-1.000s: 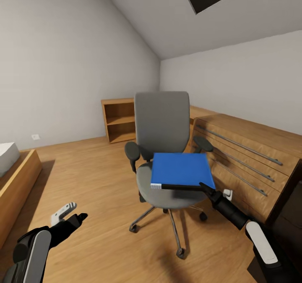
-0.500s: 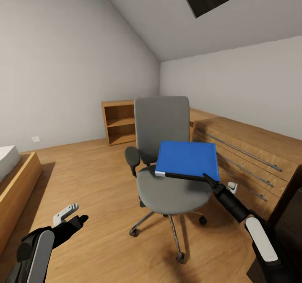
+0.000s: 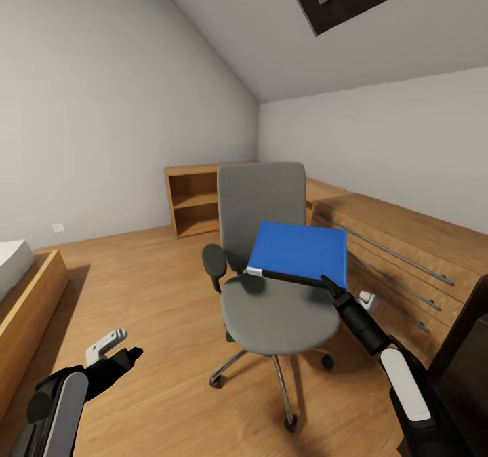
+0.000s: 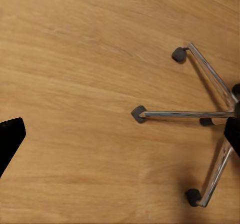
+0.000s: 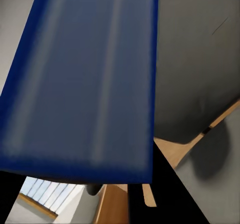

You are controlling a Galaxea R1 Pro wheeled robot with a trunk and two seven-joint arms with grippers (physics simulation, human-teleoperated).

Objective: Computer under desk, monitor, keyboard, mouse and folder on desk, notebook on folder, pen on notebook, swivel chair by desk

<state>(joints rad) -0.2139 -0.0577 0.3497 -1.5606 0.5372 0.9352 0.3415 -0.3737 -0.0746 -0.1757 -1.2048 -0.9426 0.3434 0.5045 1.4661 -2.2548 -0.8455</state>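
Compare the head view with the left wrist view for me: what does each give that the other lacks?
Head view alone: the blue folder lifted clear of the swivel chair seat, pinched at its near corner by the right gripper; the left gripper hanging low and empty above the floor; the wooden dresser and open bookshelf.

Left wrist view alone: a straight-down look at the chair's chrome star base, with individual black casters separated out.

Shared: the chair's base and the wooden floor.
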